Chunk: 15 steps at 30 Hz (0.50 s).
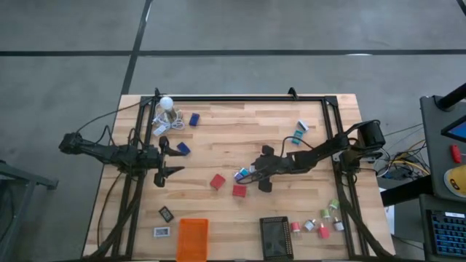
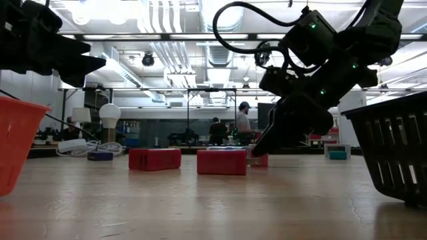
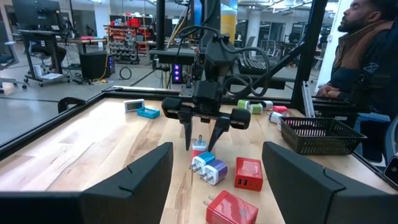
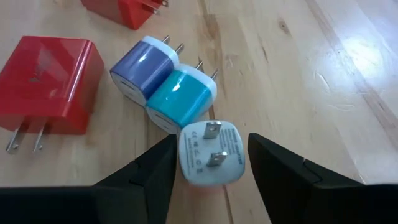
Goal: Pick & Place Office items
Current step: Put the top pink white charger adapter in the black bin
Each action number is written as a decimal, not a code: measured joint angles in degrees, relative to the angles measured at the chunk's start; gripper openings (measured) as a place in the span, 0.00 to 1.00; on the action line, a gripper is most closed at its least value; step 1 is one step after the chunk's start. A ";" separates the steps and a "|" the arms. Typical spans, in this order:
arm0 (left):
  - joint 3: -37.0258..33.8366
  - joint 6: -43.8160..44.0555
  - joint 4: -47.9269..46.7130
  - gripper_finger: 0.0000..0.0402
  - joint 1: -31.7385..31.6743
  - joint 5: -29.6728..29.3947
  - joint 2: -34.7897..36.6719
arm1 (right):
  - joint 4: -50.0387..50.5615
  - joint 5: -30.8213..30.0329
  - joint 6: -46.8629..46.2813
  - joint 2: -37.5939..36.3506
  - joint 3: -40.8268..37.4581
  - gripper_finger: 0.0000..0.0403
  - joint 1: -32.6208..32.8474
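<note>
Pink-red plug adapter point(image 4: 209, 154) sits between the right gripper's point(image 4: 210, 163) fingers, prong face toward the wrist camera; whether the fingers pinch it yet I cannot tell, one touches its side and a small gap shows at the other. It lies just beside a teal adapter point(image 4: 180, 99), which touches a blue-violet adapter point(image 4: 142, 65). Judged reason for the pose: fingers straddle the endmost piece of the cluster so its neighbours stay put. Two red chargers point(image 1: 218, 181) lie near the cluster, toward the left arm.

Containers: orange tray point(image 1: 192, 239) and black basket point(image 1: 275, 237) stand at the tabletop's point(image 1: 240, 138) front edge, well apart from the pink-red adapter; the black basket's inside looks empty, the orange tray's I cannot tell.

Left gripper point(image 1: 169, 157) hangs beyond the red chargers, fingers wide, holding nothing.
</note>
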State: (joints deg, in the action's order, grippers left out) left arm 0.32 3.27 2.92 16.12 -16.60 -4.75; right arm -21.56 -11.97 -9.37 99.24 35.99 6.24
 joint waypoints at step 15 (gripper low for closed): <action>0.00 0.00 0.00 0.63 -0.02 0.00 0.00 | 0.31 0.31 -0.52 -0.17 0.00 0.35 0.09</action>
State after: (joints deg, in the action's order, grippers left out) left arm 0.32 3.27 2.92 16.10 -16.60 -4.75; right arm -21.26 -11.66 -9.89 99.07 35.99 6.33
